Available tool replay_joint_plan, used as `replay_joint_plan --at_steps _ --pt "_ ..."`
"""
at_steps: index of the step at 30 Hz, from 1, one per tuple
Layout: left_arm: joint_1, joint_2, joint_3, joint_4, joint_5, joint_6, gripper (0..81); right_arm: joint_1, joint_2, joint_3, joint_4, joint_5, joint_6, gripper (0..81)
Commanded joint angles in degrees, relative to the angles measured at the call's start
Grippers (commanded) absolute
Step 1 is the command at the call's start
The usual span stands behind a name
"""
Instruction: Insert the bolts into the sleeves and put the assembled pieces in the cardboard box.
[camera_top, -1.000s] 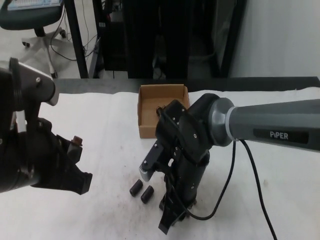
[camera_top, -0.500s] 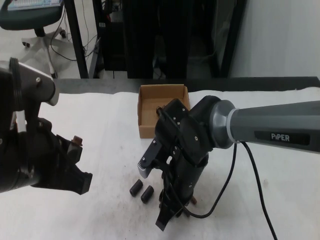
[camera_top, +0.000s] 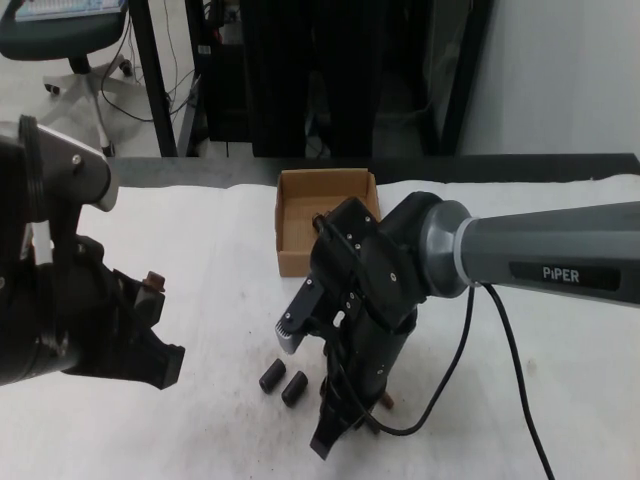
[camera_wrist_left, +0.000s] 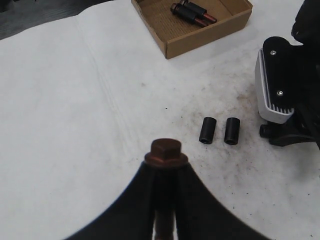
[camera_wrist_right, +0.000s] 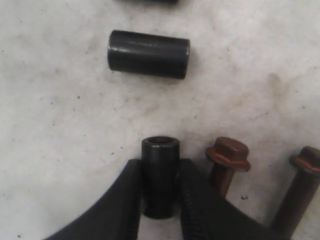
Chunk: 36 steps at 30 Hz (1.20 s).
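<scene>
Assembled pieces (camera_wrist_left: 192, 12) lie in the brown cardboard box (camera_wrist_left: 210, 32). My left hand (camera_wrist_left: 165, 172) is clamped on a copper-brown hex-head bolt (camera_wrist_left: 166, 151), my right hand (camera_wrist_right: 160, 187) on a black cylindrical sleeve (camera_wrist_right: 160, 155). I judge joining them comes next. Two loose black sleeves (camera_wrist_left: 206, 130) and two spare bolts (camera_wrist_right: 227, 157) wait on the white bench (camera_wrist_left: 75, 125), and nothing blocks the box.

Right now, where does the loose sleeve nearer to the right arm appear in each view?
High view: loose sleeve on the cloth, close beside the right arm.
Left wrist view: beyond the held bolt, the sleeve nearer that arm.
Right wrist view: loose sleeve crosswise, just beyond the gripped sleeve.
Shared landmark: the twin sleeve beside it.
</scene>
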Motion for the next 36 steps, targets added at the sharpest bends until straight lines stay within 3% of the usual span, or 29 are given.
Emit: replay_joint_plan --at_steps 1,6,11,14,20,30,36 --pt "0.1 -1.3 -0.1 -2.9 0.4 -0.7 0.4 -0.2 -2.3 -1.2 0.6 -2.6 8.0 0.6" --pt "0.1 -4.5 0.1 -24.0 12.9 -6.3 0.4 -1.9 -11.4 -1.6 -6.8 -14.7 15.8 0.6" --pt "0.1 -3.3 0.9 -49.7 24.1 -15.1 0.4 -4.3 -21.1 -1.6 -17.6 -22.8 16.3 0.6" --pt "0.1 -0.5 0.9 -59.2 29.7 -23.5 0.4 -6.1 -25.0 -1.6 -21.8 -32.0 16.3 0.6" --pt "0.4 5.6 0.7 -75.9 34.6 -34.5 0.4 -8.5 -29.3 -0.5 -22.8 -41.5 15.2 0.6" --pt "3.8 7.9 0.6 -78.5 38.7 -37.7 0.4 -8.6 -34.5 2.0 -27.1 -45.2 14.1 0.6" --pt "3.9 7.9 0.5 -78.5 39.9 -37.7 0.4 -8.2 -35.9 2.0 -33.1 -50.1 13.2 0.6"
